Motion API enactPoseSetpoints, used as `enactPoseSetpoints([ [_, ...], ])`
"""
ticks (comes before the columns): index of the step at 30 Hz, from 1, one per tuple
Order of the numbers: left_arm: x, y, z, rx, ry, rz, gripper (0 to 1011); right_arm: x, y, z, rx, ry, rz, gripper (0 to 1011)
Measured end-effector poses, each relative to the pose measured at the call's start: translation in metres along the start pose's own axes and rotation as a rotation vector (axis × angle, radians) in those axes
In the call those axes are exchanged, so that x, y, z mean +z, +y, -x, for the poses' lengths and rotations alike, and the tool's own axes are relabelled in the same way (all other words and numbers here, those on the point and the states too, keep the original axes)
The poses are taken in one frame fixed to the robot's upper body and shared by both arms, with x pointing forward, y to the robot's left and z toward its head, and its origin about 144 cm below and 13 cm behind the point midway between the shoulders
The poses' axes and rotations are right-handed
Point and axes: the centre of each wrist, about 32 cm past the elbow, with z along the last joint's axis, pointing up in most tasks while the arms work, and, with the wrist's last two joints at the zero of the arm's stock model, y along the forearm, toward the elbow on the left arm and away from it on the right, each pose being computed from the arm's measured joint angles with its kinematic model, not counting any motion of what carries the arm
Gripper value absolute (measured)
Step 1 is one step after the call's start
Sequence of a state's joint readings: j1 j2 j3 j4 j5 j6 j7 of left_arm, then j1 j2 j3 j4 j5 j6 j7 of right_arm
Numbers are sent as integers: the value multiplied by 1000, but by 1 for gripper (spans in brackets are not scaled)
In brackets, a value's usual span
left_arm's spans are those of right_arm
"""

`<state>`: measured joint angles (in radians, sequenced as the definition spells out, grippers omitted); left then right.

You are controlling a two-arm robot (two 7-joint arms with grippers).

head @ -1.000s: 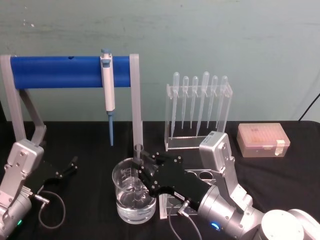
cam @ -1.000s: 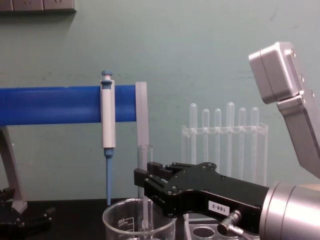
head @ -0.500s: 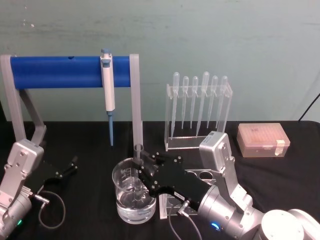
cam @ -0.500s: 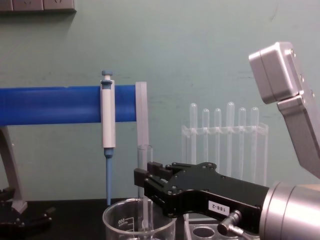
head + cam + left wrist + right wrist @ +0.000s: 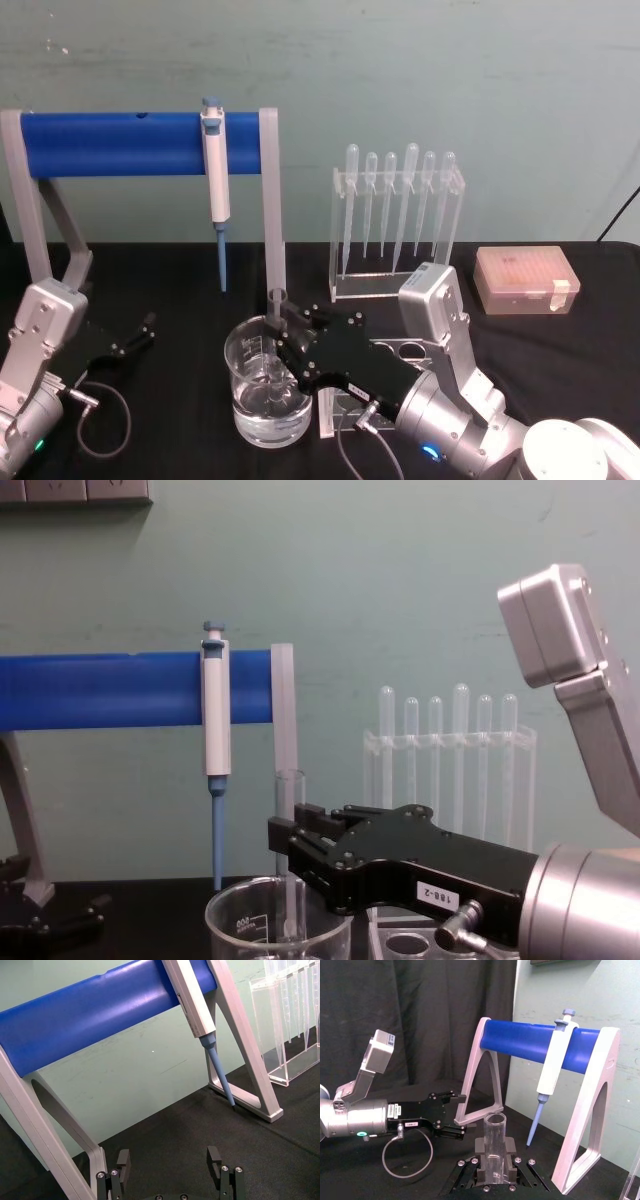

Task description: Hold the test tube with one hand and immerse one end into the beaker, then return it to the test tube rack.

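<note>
The right end effector sits at lower centre of the head view, its black fingers pressed onto the tube and pinching it upright. In the chest view this end effector reaches in from the lower right, with the tube rising above the fingers and its open rim on top. The right wrist view shows the tube clamped between the two pads.

The tube's lower part hangs inside the beaker, which stands at lower centre of the head view with clear liquid in its bottom. Whether the tube's end is in the liquid cannot be told. In the chest view the beaker sits at the bottom edge, directly under the fingers.

Just right of the beaker, partly behind the right arm, lies the rack with round holes.

The left end effector rests low at the lower left of the head view, fingers spread and holding nothing; the left wrist view shows the gap.

Behind, on the black worktop, stand a blue stand with a pipettor at upper left, a clear pipette holder at centre, and an orange box at right.
</note>
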<state>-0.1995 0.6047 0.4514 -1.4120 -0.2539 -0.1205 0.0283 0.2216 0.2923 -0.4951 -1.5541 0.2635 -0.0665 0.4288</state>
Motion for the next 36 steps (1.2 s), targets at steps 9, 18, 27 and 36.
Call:
enactPoseSetpoints([
  [9,0,0,0,0,0,0,1000,0,0,0,0,0,0,225],
  [18,0,0,0,0,0,0,1000,0,0,0,0,0,0,225],
  [27,0,0,0,0,0,0,1000,0,0,0,0,0,0,225],
  [36,0,0,0,0,0,0,1000,0,0,0,0,0,0,224],
])
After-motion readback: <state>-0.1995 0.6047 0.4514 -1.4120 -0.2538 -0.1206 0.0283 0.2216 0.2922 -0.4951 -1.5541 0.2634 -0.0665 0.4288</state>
